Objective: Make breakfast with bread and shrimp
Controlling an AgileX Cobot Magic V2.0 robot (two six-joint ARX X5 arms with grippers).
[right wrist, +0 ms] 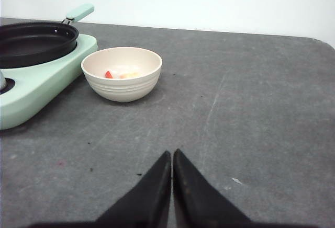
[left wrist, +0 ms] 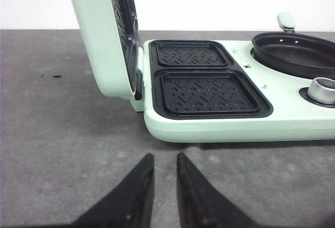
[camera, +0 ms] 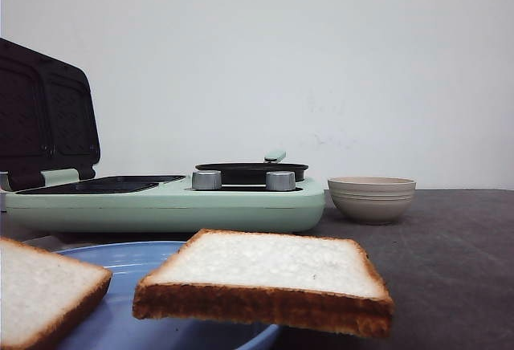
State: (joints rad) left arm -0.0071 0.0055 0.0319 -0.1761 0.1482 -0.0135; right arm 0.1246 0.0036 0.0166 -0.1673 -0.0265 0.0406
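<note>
No brand name, label or readable writing shows on any object.

Two square slices of white bread rest on a pale blue round plate (camera: 128, 263) at the near edge of the dark grey counter (camera: 450, 254). The right slice of bread (camera: 269, 279) lies flat and overhangs the plate's rim; its top face is pale and porous, and its crust edge is toasted golden brown. The left slice of bread (camera: 40, 290) is partly cut off by the frame and shows the same pale face and brown crust.

Behind the plate sits a mint green breakfast maker (camera: 169, 201) with two silver knobs. Its dark ridged lid (camera: 44, 117) stands open over two black sandwich plates (left wrist: 201, 84), and a black round pan (camera: 251, 172) sits on its right half. Just beside it, toward the counter's right side, stands a beige ribbed ceramic bowl (right wrist: 121, 73) holding small red and yellowish pieces.

The left gripper (left wrist: 163, 178) hovers over bare counter near the maker, its black fingers slightly parted and holding nothing. The right gripper (right wrist: 172, 173) has its fingers pressed together, empty, near the bowl.
</note>
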